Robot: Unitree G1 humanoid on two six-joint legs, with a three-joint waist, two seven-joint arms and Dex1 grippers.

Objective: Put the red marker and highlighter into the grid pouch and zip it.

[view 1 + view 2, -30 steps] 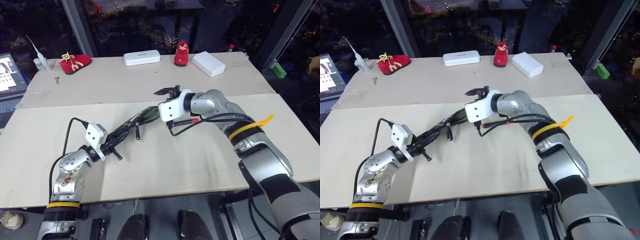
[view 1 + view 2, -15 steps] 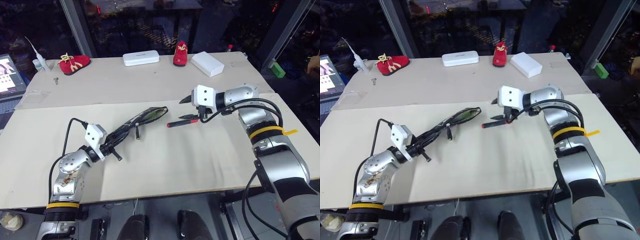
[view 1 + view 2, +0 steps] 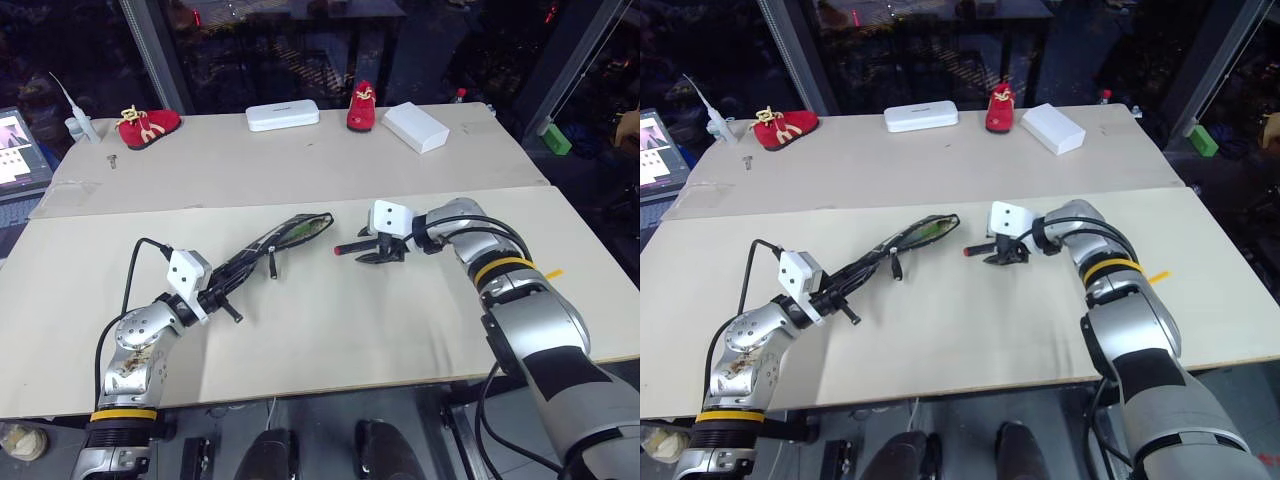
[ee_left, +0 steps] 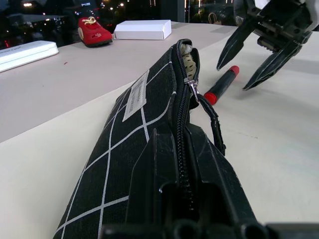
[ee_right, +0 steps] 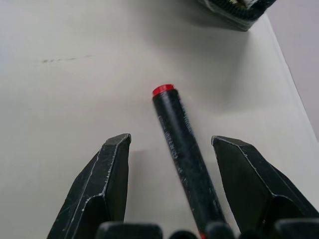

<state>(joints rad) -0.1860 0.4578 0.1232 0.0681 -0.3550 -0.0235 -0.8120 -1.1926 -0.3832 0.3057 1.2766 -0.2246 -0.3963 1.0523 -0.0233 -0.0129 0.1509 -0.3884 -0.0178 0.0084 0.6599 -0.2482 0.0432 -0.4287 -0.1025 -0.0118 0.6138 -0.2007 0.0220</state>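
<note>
Right tool [image 3: 372, 256]: fingers apart, set down over the red marker [image 3: 352, 246] so that one finger stands on each side of the barrel — nothing clamped yet. In the right wrist view the marker lies flat on the desk [image 3: 330, 330] between the two fingers, running out from the tool towards the grid pouch [image 3: 262, 246].

Left tool [image 3: 222, 297]: fingers together on the near end of the grid pouch, holding it edge-up with its far end held clear of the desk. The pouch mouth is unzipped at that far end, and something pale green shows inside it — likely the highlighter [image 3: 303, 229], though this cannot be confirmed. The marker's tip lies near the open mouth, not touching it.

Step in hand, as judged: pickup of the marker; insertion and zipping not yet done.

Next move calls for closing squarely across the barrel, lifting, then aligning the marker lengthwise with the narrow opening. Risk: the round barrel may roll or pivot if gripped off-centre.
</note>
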